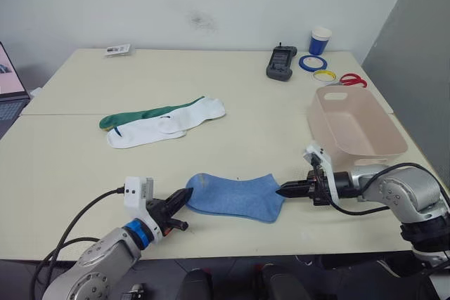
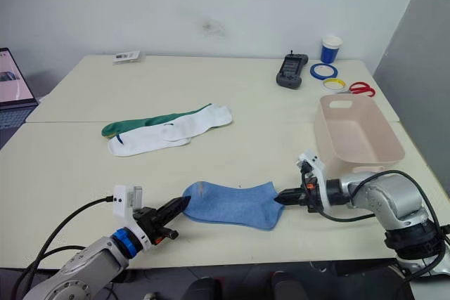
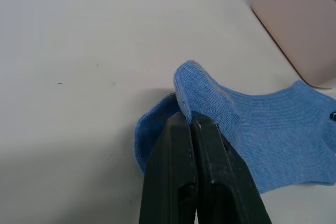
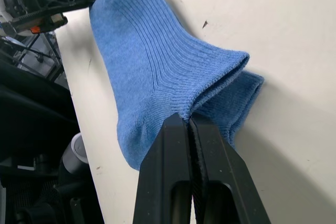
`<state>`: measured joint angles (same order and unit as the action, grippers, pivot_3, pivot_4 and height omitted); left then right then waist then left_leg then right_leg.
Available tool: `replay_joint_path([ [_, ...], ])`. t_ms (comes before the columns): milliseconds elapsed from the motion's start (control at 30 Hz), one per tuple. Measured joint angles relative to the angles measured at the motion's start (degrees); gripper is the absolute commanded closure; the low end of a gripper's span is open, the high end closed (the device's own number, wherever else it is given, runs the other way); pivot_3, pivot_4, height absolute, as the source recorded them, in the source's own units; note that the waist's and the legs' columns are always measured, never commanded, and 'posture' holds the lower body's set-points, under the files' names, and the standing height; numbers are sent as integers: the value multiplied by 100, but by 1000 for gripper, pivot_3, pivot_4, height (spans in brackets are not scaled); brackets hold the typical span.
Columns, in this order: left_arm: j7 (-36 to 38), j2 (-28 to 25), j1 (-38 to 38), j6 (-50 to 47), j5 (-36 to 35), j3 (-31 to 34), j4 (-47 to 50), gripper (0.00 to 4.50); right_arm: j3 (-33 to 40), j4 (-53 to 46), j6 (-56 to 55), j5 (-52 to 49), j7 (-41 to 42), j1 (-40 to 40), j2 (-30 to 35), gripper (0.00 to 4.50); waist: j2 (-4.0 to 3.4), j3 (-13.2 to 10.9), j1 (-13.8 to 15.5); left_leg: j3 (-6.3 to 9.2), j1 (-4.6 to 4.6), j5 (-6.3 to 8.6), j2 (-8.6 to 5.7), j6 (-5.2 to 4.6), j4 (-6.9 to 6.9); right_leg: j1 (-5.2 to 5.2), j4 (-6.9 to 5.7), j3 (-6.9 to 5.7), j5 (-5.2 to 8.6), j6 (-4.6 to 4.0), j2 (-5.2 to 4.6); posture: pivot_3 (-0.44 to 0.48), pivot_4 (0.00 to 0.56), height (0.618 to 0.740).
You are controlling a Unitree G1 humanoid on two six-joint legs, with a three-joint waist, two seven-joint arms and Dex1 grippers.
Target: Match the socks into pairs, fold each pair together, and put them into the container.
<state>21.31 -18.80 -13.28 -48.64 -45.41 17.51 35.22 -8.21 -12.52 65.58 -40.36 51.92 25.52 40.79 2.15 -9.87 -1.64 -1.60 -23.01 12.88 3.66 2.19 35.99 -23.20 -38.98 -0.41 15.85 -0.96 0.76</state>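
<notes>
At the near edge of the table (image 1: 63, 173), both grippers pinch the ends of the stacked light blue socks (image 1: 235, 196).

The left gripper (image 1: 184, 196) has its fingers clamped on the toe end, and the right gripper (image 1: 285, 190) has its fingers closed on the cuff end, the blue fabric lying flat between them. Past the right gripper stands the pink container (image 1: 355, 121). Farther back, toward the left, white socks (image 1: 169, 125) lie against a green sock (image 1: 133, 115). At the far edge sit a blue cup (image 1: 320, 41), tape rings (image 1: 313, 62), scissors (image 1: 353, 80) and a dark handheld device (image 1: 281, 62).
</notes>
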Motion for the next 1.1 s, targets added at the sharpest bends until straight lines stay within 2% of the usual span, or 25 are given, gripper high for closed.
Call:
replay_joint_path([
  [1100,76,-228,-154,319,192,-364,-404,4500,-220,302,-136,278,44,2,-51,4470,1,0,-1,0,0,0,2,0,-1,-2,0,0,1,-1,-3,0,150,740],
])
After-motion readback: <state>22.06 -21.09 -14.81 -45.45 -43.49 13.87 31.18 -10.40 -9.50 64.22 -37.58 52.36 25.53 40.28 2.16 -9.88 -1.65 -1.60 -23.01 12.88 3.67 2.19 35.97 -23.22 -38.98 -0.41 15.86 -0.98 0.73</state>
